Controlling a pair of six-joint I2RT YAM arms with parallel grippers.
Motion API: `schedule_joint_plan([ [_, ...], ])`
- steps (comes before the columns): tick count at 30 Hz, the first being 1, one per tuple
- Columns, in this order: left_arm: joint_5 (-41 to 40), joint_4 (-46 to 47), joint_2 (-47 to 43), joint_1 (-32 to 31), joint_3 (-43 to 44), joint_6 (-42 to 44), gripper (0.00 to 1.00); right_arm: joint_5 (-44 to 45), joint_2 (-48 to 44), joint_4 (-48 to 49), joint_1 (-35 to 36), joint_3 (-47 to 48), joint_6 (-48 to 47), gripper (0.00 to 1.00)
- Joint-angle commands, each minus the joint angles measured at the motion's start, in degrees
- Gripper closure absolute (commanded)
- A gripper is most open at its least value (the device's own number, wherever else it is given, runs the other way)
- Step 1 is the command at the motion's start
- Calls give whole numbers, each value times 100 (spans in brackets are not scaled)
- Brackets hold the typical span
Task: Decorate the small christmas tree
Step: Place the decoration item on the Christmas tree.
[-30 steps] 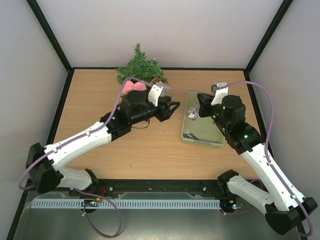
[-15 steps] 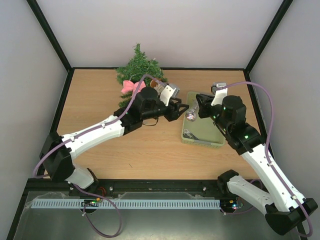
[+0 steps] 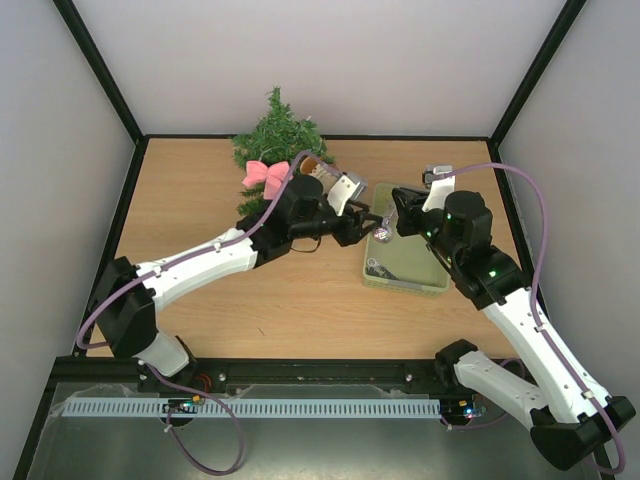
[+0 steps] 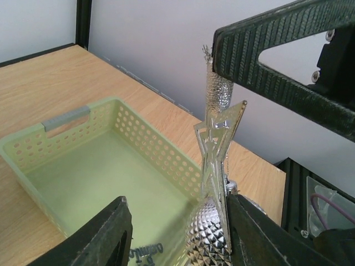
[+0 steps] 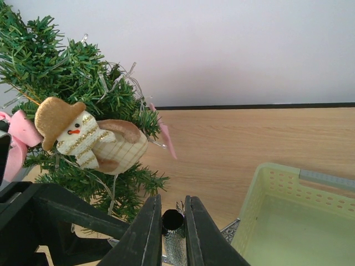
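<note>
Small christmas tree [image 3: 277, 130] sat at the back of the table [image 3: 190, 210]; looked light, tippy, soft-branched, so I'd steady its base; right gripper [image 5: 173, 208] pinched the silver ornament [image 4: 216, 166] by its top; left gripper [image 4: 177, 205] sat spread around it.

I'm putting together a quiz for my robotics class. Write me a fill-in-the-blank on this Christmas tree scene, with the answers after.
1. The right gripper is shut on a silver ornament whose flat part is shaped like a ____.
2. The bow on the tree is ____.
3. The stuffed figure in a brown hat hanging on the tree is a ____.
4. The basket is pale ____.
Missing words: star; pink; snowman; green.
</note>
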Motion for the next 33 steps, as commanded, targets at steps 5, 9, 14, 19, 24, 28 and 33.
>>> schedule_joint_plan([
  [5,160,183,169,-27,323,164,64,-11,47,186,-4,22,51,91],
  [9,157,201,199,-23,337,206,84,29,47,221,-4,-19,26,91],
  [14,131,266,282,-24,362,197,94,148,62,295,-4,-123,-10,91],
  [19,-209,384,458,-27,452,72,98,700,188,474,-4,-298,-203,84],
  [24,-586,292,623,-26,554,-5,98,1367,416,348,-18,-354,-292,77],
  [28,-782,217,669,-21,541,10,98,1582,469,208,-67,-417,-213,65],
  [33,-727,74,601,-20,535,6,98,1429,316,-72,-161,-253,-154,53],
])
